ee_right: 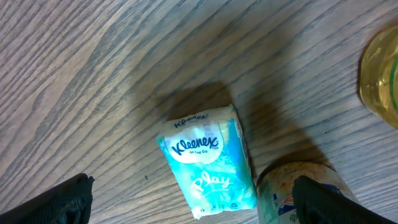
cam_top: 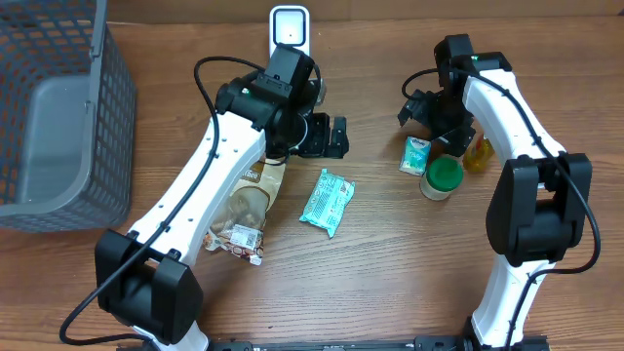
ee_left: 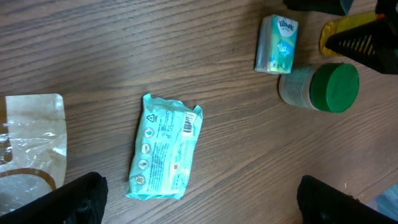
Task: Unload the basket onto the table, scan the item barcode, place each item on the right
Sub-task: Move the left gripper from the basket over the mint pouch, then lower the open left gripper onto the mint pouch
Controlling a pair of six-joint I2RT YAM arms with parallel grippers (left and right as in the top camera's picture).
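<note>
Overhead view: left jaws hang wide open and empty just on the far side of the teal packet (cam_top: 327, 202); right jaws are likewise wide and empty over the Kleenex pack (cam_top: 416, 154) at the right, which sits beside the green-lidded jar (cam_top: 442, 177) and the yellow bottle (cam_top: 478, 154). White scanner (cam_top: 290, 27) stands at the far edge, centre; grey basket (cam_top: 58, 117) far left; brown bag (cam_top: 252, 200) lies on the table (cam_top: 390, 273) left of the packet.

Left wrist view: packet lies flat on bare wood, its barcode (ee_left: 191, 122) face up at one corner. Right wrist view: Kleenex pack shows its logo side only; no barcode seen.

Judgement: which item is meant cannot be told for certain; the packet looks the readier candidate, its code being exposed; step in hand is the approach to pick, nothing lifted yet. To do it well: straddle the packet's short width; pinch away from the barcode corner so nothing covers it; grip lightly, the film looks soft; keep the printed face flat, then turn it toward the scanner.
</note>
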